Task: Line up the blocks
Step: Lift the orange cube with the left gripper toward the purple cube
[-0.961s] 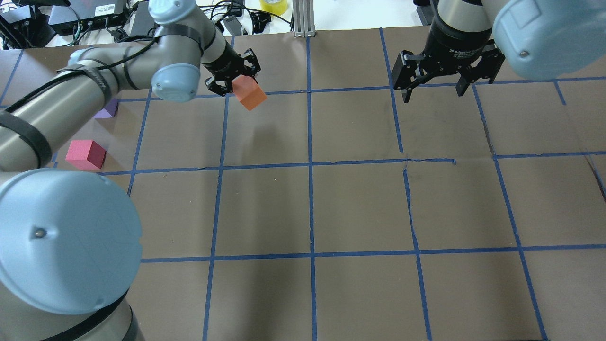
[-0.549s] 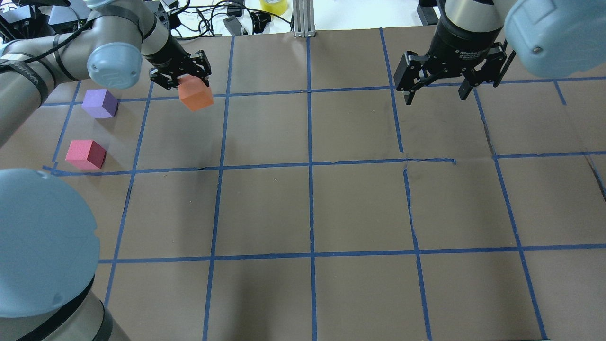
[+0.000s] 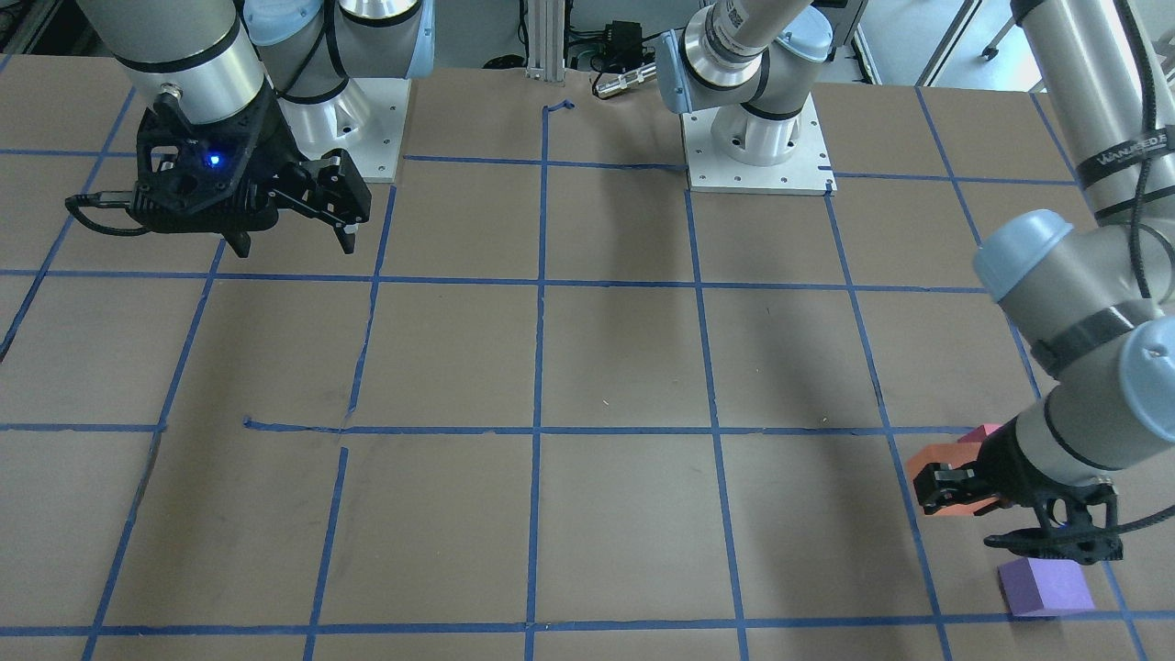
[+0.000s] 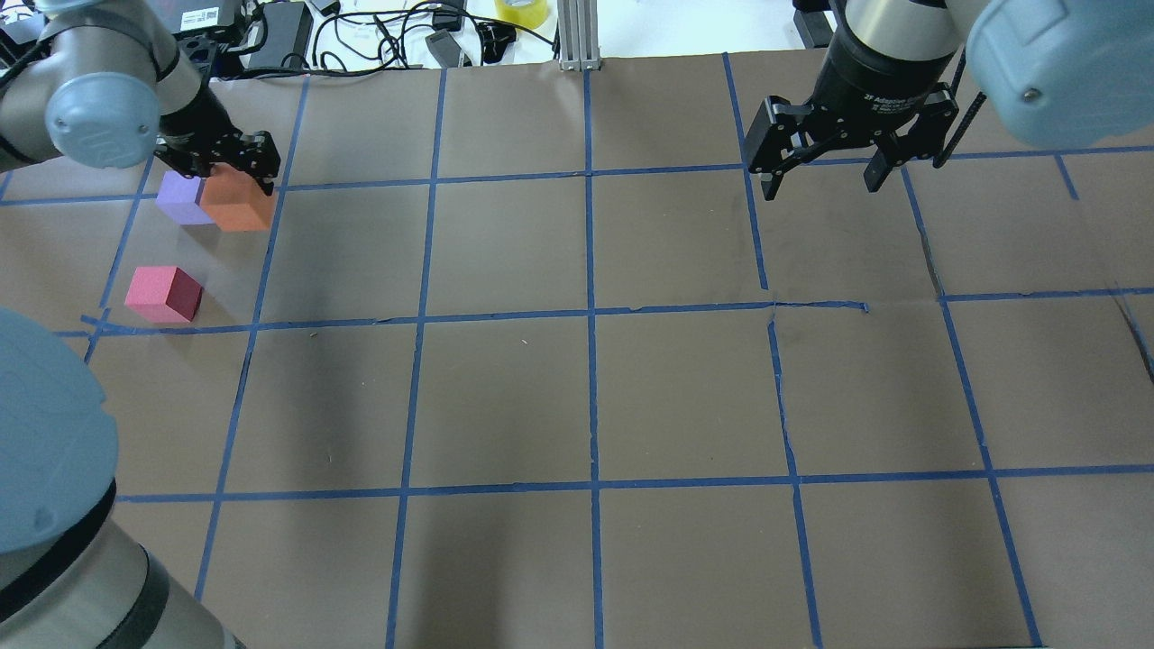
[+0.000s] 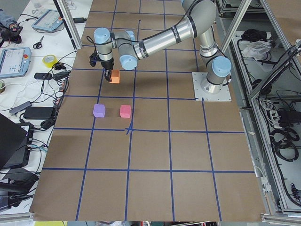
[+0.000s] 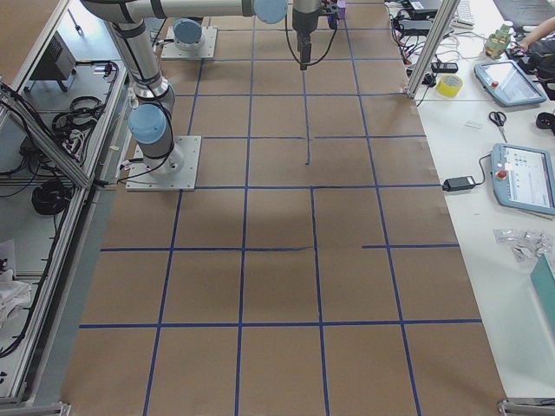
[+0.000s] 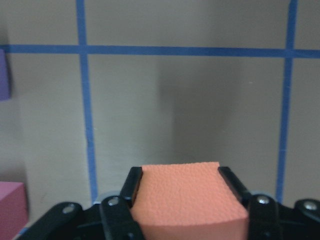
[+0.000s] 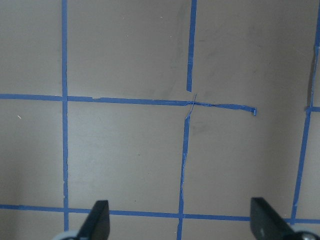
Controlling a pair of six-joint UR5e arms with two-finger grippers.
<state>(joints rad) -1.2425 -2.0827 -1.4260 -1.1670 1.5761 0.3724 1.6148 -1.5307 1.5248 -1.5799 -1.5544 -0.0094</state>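
Observation:
My left gripper (image 4: 230, 177) is shut on the orange block (image 4: 239, 206) and holds it above the table at the far left; the wrist view shows the block (image 7: 187, 197) between the fingers. The purple block (image 4: 181, 198) lies on the table just left of it, and the pinkish-red block (image 4: 162, 293) lies nearer to me. From across the table I see the orange block (image 3: 929, 456), the purple block (image 3: 1046, 588) and a corner of the pinkish-red block (image 3: 984, 431). My right gripper (image 4: 822, 185) is open and empty above the far right.
Blue tape lines (image 4: 590, 315) divide the brown table into squares. Cables, electronics and a yellow tape roll (image 4: 521, 11) lie past the far edge, beside an aluminium post (image 4: 577, 36). The arm bases (image 3: 757, 147) stand on my side.
My left gripper has carried the orange block leftward along the far row, from near the middle to beside the purple block. The right gripper has barely moved.

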